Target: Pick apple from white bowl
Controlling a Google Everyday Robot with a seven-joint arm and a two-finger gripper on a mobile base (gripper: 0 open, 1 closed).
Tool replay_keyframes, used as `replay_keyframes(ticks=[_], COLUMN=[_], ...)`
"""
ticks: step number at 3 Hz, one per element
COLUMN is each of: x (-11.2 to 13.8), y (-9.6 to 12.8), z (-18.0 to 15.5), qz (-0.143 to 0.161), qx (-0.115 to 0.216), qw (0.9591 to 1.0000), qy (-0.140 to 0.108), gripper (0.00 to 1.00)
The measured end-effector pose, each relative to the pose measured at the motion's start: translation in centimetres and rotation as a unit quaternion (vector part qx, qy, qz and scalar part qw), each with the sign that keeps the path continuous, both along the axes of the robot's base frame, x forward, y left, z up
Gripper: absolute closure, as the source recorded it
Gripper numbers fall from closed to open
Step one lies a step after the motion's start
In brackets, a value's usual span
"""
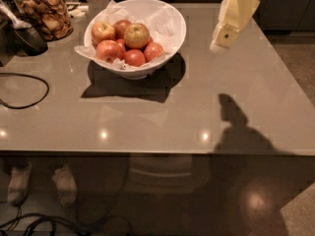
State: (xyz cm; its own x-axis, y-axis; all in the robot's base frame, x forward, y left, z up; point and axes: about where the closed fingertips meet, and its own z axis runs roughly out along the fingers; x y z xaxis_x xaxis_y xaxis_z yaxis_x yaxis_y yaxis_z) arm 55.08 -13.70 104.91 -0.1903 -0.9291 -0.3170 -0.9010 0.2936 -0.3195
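The white bowl (pixel 180 32), lined with crumpled white paper, stands at the back left of the grey table. It holds several apples. The yellow-green apple with a red-orange blush (pixel 136 35) lies on top in the middle, with redder apples around it. My gripper (pixel 220 44), cream-coloured, hangs above the table to the right of the bowl, pointing down and left. It is apart from the bowl and nothing shows in it.
A glass jar of brown snacks (pixel 45 13) stands at the back left beside a dark object (pixel 22 36). A black cable (pixel 27 95) loops on the table's left. The table's front edge (pixel 147 153) runs across the view. The arm's shadow (pixel 236 119) falls at right.
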Motion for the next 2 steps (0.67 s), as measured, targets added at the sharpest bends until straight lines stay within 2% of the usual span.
replay_keyframes(ticks=[1, 2], x=[1.5, 3.4], y=[1.7, 3.5], z=[-1.4, -2.5], qz=[0.015, 0.033], qx=[0.033, 0.042], qw=[0.9992, 0.9979], qy=[0.02, 0.038], gripper=[0.0, 0.0])
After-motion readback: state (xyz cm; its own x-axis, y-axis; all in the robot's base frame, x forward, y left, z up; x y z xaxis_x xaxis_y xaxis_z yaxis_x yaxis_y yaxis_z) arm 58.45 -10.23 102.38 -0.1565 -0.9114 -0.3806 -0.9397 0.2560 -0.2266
